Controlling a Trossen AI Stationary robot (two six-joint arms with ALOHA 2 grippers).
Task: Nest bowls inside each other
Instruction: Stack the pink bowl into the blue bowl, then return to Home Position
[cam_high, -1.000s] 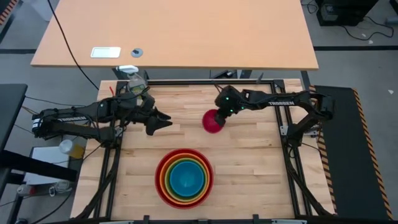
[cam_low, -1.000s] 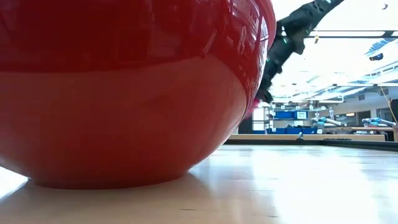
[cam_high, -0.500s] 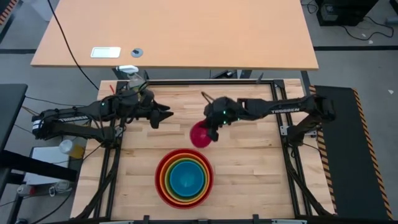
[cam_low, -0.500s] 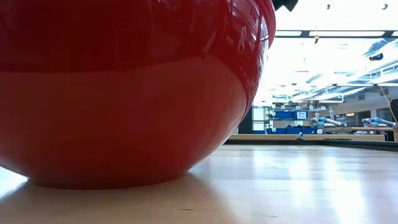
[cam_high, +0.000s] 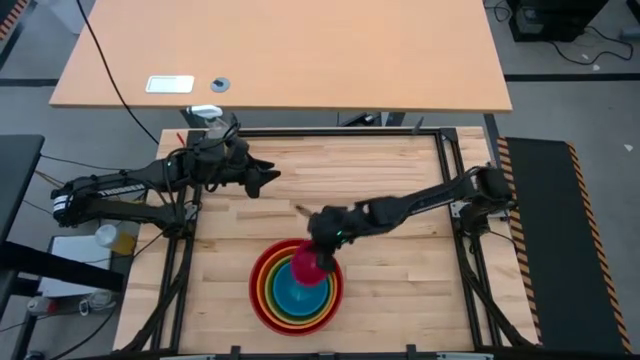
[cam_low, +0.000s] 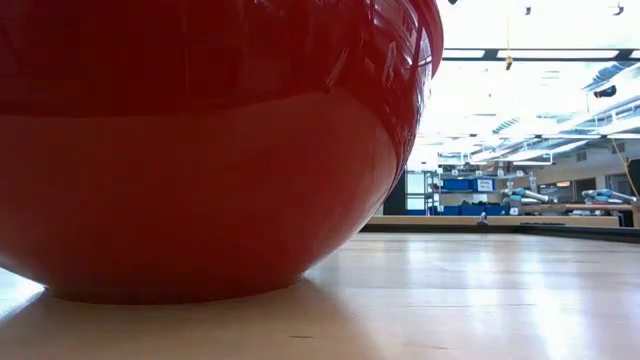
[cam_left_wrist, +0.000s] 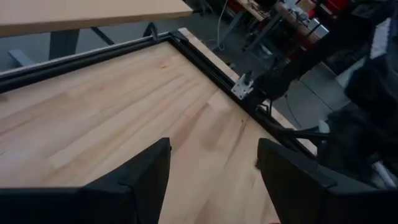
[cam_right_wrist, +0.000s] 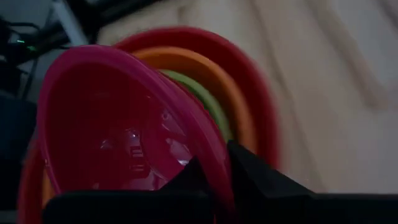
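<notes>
Near the table's front edge stands a nested stack (cam_high: 295, 290): the red bowl (cam_low: 200, 150) outermost, then orange (cam_right_wrist: 205, 81), yellow-green and blue (cam_high: 298, 292). The small magenta pink bowl (cam_high: 308, 266) hangs tilted just over the stack's far side, with my right gripper (cam_high: 324, 256) shut on it. My left gripper (cam_high: 268, 178) hovers open above the far left of the table, nothing between its fingers (cam_left_wrist: 158, 174). In the low view the red bowl's wall fills the left and middle of the picture and hides the rest of the stack. My right gripper pinches the pink bowl's rim (cam_right_wrist: 211, 155) with one finger inside the bowl and one outside. The fingers slant down from the table's far right. The bowl is lifted clear, tilted, its opening (cam_right_wrist: 118, 124) turned toward the wrist camera, above the stack.
A black frame rail (cam_high: 330, 132) runs round the wooden table top (cam_high: 400, 290). A spray bottle (cam_high: 207, 114) stands at the far left corner behind my left arm. There is free wood right of the stack and across the far middle.
My right gripper has carried the pink bowl from the far middle of the table toward the near edge and a little left, until it hangs over the nested stack, the bowl staying tilted. My left gripper has drifted slightly toward the far edge and stayed open.
</notes>
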